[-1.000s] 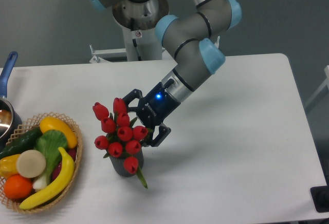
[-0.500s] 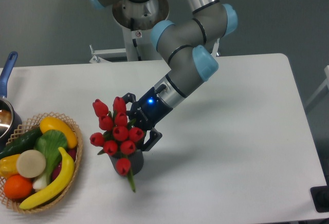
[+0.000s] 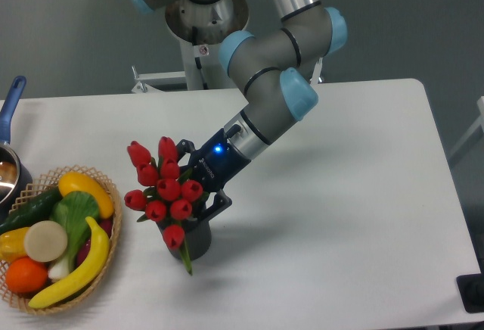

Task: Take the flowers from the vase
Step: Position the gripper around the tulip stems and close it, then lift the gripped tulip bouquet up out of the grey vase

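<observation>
At the far left the blue-handled pot (image 3: pixel 10 148) and the basket (image 3: pixel 106 258) of fruit and vegetables are sitting where they were. Right of them, the flowers (image 3: pixel 161 192) are leaning further left than a second ago, their stems still down in the vase (image 3: pixel 195 241), which is sitting where it was on the table (image 3: pixel 348 194). My gripper (image 3: pixel 203 185) is pressing in behind the blooms from the right; I cannot tell whether it is clenched on the stems.
</observation>
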Available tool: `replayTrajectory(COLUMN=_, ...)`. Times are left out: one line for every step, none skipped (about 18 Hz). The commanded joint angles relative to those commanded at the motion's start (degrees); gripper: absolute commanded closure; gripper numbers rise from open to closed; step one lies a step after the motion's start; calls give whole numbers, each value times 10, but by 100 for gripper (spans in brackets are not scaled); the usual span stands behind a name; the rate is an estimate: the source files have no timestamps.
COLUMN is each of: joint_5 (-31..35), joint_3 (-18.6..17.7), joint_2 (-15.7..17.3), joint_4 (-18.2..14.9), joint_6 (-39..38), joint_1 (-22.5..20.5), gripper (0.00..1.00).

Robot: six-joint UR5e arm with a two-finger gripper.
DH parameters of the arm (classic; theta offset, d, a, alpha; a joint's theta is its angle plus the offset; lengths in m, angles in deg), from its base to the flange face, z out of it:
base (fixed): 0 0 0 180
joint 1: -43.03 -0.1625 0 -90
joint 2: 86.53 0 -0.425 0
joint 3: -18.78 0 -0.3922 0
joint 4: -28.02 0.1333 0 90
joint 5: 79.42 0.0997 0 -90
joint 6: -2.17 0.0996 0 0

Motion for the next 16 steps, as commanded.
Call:
replayTrajectory(joint_5=0, joint_3=-1, joint_2=2, joint_4=0, joint_6=-3, joint_1=-1, gripper=47)
replayTrajectory(joint_5=-3, joint_3=-3, joint_2=2, joint_4=0, joint_6=-4, joint_1=-2, gripper=49)
replayTrajectory(joint_5=-3, joint_3=-3, joint_2=2, joint_4=0, joint_6=-4, joint_1=-3, gripper=49)
replayTrajectory(joint_5=-3, joint_3=-3, joint_2=3, joint_4=-1, joint_6=-4, joint_1=-5, gripper=51)
replayTrajectory(joint_5=-4, joint_3=-3, joint_2=4, joint_4=-1, joint_6=-8, joint_1=-6, gripper=53)
replayTrajectory(joint_5=-4, joint_3=-3, joint_2=4, joint_4=-1, joint_6=-16, joint_1=-6, gripper=55)
replayTrajectory(joint_5=-4, joint_3=-3, joint_2=6, joint_4=-1, joint_6=-25, joint_1=-6, gripper=56)
replayTrajectory(joint_5=-4, joint_3=-3, joint_2=7, joint_4=-1, joint_6=-30, joint_1=-6, gripper=56)
replayTrajectory(joint_5=-4, joint_3=-3, joint_2=8, joint_4=0, joint_6=-31, joint_1=-7, gripper=56)
replayTrajectory(joint_5=-4, joint_3=-3, joint_2=11, joint_4=-1, joint_6=-31, joint_1=-7, gripper=56)
replayTrajectory(joint_5=-5, joint_3=-2, joint_2=15, joint_4=-1, joint_6=-31, joint_1=-8, gripper=56)
replayTrajectory(joint_5=-11, joint_3=-2, joint_2=17, joint_4=-1, joint_6=-32, joint_1=-8, gripper=56)
replayTrajectory(joint_5=-17, joint_3=-2, joint_2=19, joint_4=-1, joint_6=-38, joint_1=-8, gripper=56)
replayTrajectory(joint_5=-19, joint_3=-2, joint_2=20, joint_4=-1, joint_6=-46, joint_1=-9, gripper=56)
replayTrajectory(joint_5=-20, joint_3=-2, joint_2=23, joint_4=-1, joint_6=-47, joint_1=-10, gripper=56)
replayTrajectory(joint_5=-20, joint_3=-2, joint_2=25, joint_4=-1, joint_6=-48, joint_1=-11, gripper=56)
